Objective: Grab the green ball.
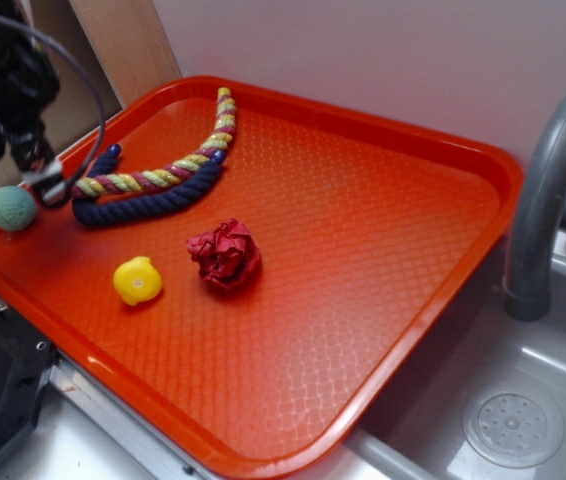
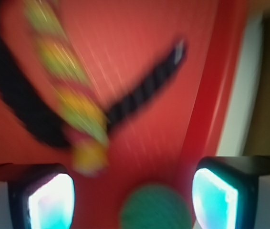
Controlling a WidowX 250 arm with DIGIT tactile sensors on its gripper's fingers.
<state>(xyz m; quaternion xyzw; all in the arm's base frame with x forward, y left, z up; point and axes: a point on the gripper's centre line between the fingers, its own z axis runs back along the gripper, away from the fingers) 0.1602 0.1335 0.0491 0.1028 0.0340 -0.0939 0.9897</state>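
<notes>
The exterior view is evenly lit, with soft glare on the tray [image 1: 383, 300] toward 5 o'clock; the wrist view is heavily blurred throughout.

The green ball [image 1: 12, 208] sits at the orange tray's [image 1: 383, 300] left rim, the ropes [image 1: 158, 185] crowding just beside it. Between the spread fingers [image 2: 46, 198] lie the ball and one rope's end; the tray's right half is bare

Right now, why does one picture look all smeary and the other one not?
The wrist view is blurred: the ropes streak, the green ball is a soft blob, and the gripper finger pads glare bright cyan. The exterior view is sharp, showing the tray texture and soft shadows beside the yellow toy and red paper wad.
</notes>
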